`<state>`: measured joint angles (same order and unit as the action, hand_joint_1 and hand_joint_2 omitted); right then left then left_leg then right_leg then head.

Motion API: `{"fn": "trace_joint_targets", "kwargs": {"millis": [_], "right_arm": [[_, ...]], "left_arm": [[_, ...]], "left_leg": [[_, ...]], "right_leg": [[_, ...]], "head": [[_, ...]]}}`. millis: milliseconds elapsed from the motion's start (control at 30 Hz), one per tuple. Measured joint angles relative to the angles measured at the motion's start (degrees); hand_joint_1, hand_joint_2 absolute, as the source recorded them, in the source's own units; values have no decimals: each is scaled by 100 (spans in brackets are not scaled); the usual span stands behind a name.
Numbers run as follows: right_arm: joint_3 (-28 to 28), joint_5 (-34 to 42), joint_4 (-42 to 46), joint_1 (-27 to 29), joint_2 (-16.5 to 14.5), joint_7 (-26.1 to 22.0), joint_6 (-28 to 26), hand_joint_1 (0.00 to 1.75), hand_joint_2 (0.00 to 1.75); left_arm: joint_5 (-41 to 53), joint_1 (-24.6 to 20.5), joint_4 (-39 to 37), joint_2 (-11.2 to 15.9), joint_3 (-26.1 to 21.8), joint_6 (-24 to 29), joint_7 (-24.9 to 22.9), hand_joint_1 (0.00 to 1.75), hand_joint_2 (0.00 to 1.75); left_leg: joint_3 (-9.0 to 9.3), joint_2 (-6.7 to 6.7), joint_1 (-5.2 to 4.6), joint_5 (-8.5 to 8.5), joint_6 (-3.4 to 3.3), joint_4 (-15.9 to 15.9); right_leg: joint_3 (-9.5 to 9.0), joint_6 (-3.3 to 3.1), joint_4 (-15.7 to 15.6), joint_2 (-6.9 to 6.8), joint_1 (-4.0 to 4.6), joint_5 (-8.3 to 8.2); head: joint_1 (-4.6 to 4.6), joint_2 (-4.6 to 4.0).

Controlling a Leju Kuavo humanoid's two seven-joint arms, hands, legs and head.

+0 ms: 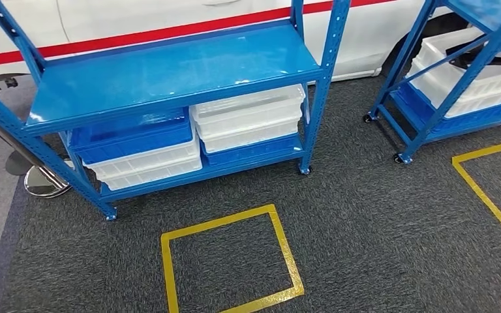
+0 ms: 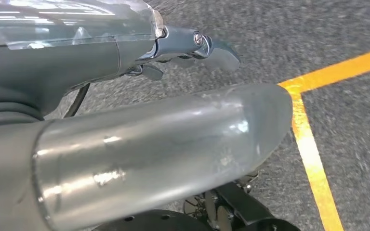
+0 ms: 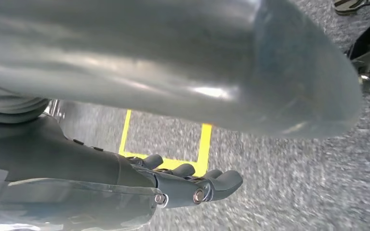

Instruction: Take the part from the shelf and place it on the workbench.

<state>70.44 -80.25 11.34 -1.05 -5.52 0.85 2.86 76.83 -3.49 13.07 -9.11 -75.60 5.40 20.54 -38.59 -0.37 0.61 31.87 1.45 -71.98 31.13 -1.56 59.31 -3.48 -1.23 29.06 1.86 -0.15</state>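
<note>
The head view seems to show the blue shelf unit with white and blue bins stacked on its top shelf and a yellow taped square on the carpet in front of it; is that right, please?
Not quite. In the head view the top shelf of the blue shelf unit is bare; the white and blue bins are stacked on the lower shelf beneath it. The yellow taped square does lie on the carpet in front.

Light: even, bright overhead light is being cast; soft glare is being reflected off the blue shelf (image 1: 169,68).
Shadows: faint.
Blur: carpet (image 2: 347,29) is being smeared in both wrist views.
Focus: each thumb is being rendered soft.
</note>
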Motion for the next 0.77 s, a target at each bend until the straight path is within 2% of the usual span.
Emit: {"fn": "trace_joint_targets", "kwargs": {"millis": [33,67,133,167,233,267,300,333,367,400,433,467,500,567,600,633,667,767], "right_arm": [[0,-4,0,-3,3,0,0,0,0],[0,-8,0,-4,3,0,0,0,0],[0,-20,-1,-6,4,0,0,0,0],[0,-28,-2,-12,4,0,0,0,0],[0,-40,-2,-45,4,0,-1,0,0],[1,-46,-2,-57,4,3,-1,0,0],[1,-53,-2,-64,2,7,-2,0,0],[1,-62,-2,-64,-9,9,-2,0,0],[1,-72,-2,-55,-23,11,-2,0,0],[0,-80,-2,-48,-42,12,-2,0,0],[0,-86,-2,-37,-64,13,-2,0,0],[0,-90,-2,-27,-80,15,-2,0,0],[0,-92,-2,-20,-92,17,-4,0,0],[1,-86,-2,-15,-103,9,-26,0,0],[3,-63,-2,-18,-104,-6,-53,0,0],[11,-28,-2,-27,-104,-30,-81,0,0],[22,11,-1,-42,-104,-55,-104,0,0],[52,61,2,-83,-103,-88,-119,0,0]], "left_arm": [[5,5,0,0,0,3,8,0,0],[10,3,0,0,1,5,15,0,0],[20,-18,1,0,2,14,31,0,0],[25,-25,2,0,2,18,37,0,0],[34,-17,1,-2,2,24,45,0,0],[39,-6,1,-7,3,24,51,0,0],[44,1,0,-10,3,24,55,0,0],[49,-2,0,-15,4,22,58,0,0],[54,-9,0,-16,4,21,61,0,0],[57,-19,0,-16,4,17,60,0,0],[58,-27,1,-16,4,14,60,0,0],[59,-28,1,-15,4,10,60,0,0],[59,-25,1,-15,4,7,60,0,0],[56,-11,0,-16,4,0,64,0,0],[48,-6,0,-17,3,-4,71,0,0],[34,0,0,-17,3,-8,81,0,0],[19,5,0,-17,2,-10,93,0,0],[-8,13,1,-16,2,-11,118,0,0]], "left_leg": [[179,80,-7,-207,-24,347],[371,241,-30,-362,-61,728],[597,473,-91,-499,-142,1215],[612,503,-117,-482,-170,1280],[622,361,-115,-508,-217,1324],[654,298,-97,-533,-243,1370],[686,239,-77,-562,-276,1417],[712,178,-58,-587,-306,1457],[708,116,-53,-593,-325,1467],[698,49,-55,-596,-340,1465],[691,-34,-57,-594,-346,1459],[692,-121,-57,-591,-346,1450],[698,-204,-54,-585,-340,1437],[703,-340,-47,-554,-310,1388],[693,-386,-56,-528,-283,1344],[677,-420,-64,-510,-252,1314],[657,-445,-69,-496,-221,1296],[636,-481,-59,-474,-140,1302]], "right_leg": [[-26,9,0,-65,3,17],[-52,24,0,-128,9,37],[-98,78,0,-247,30,75],[-116,108,-7,-306,37,88],[-161,171,-36,-433,58,107],[-170,203,-21,-415,67,141],[-137,230,72,-311,74,222],[-29,249,296,-144,74,366],[140,254,635,66,59,546],[338,252,1010,211,50,714],[517,251,1336,287,44,812],[612,252,1480,316,41,791],[602,254,1403,327,36,649],[358,254,762,390,11,194],[222,248,416,445,6,40],[137,232,188,495,-1,-42],[104,210,82,533,2,-51],[95,120,61,526,16,-31]], "head": [[0,0],[0,0],[0,0],[0,0],[0,0],[-1,0],[-1,0],[-1,0],[-1,0],[0,0],[0,0],[0,0],[0,0],[-1,0],[-1,0],[0,0],[0,0],[0,0]]}}
